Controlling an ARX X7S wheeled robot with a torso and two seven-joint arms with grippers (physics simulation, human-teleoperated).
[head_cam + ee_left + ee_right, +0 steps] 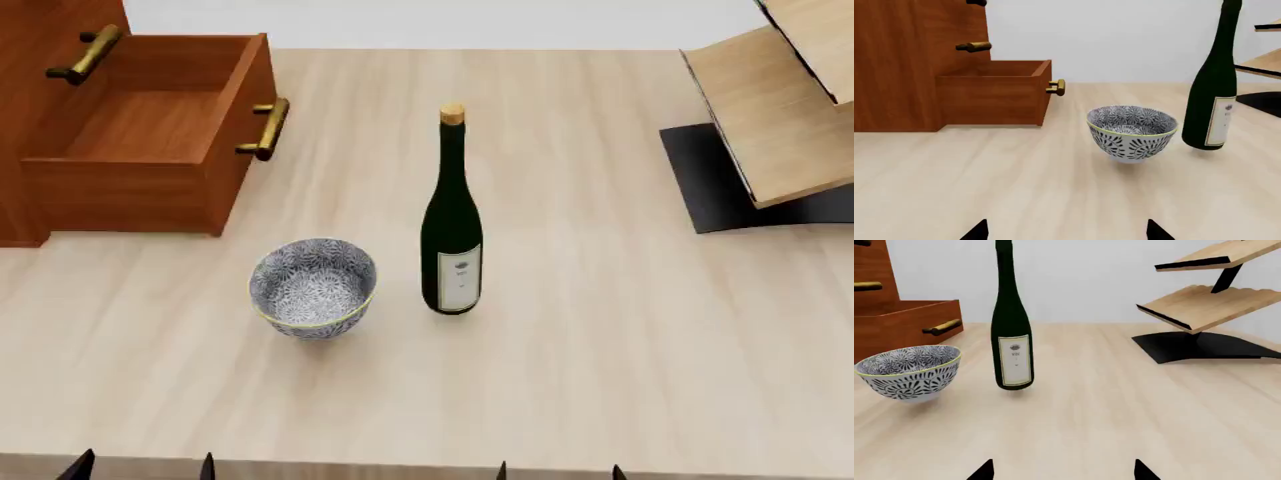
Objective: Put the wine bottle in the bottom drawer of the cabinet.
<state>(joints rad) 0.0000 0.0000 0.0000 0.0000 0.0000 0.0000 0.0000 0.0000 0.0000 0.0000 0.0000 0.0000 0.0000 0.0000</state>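
Wine bottle (451, 225) standing ungrasped mid-table; bottom drawer (147, 130) open.
Both tools, left (143, 466) and right (559, 470), are being held open, empty; the adjacent bowl (312, 287) risks being knocked during approach.

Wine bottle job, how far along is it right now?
Done: the bottom drawer stands pulled open and looks empty. In hand: nothing; the bottle stands upright on the table beside the bowl, with both grippers open at the near edge. Left: grasp the bottle and place it in the drawer.

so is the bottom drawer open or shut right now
Open. The bottom drawer is pulled out from the cabinet, its empty inside showing from above.
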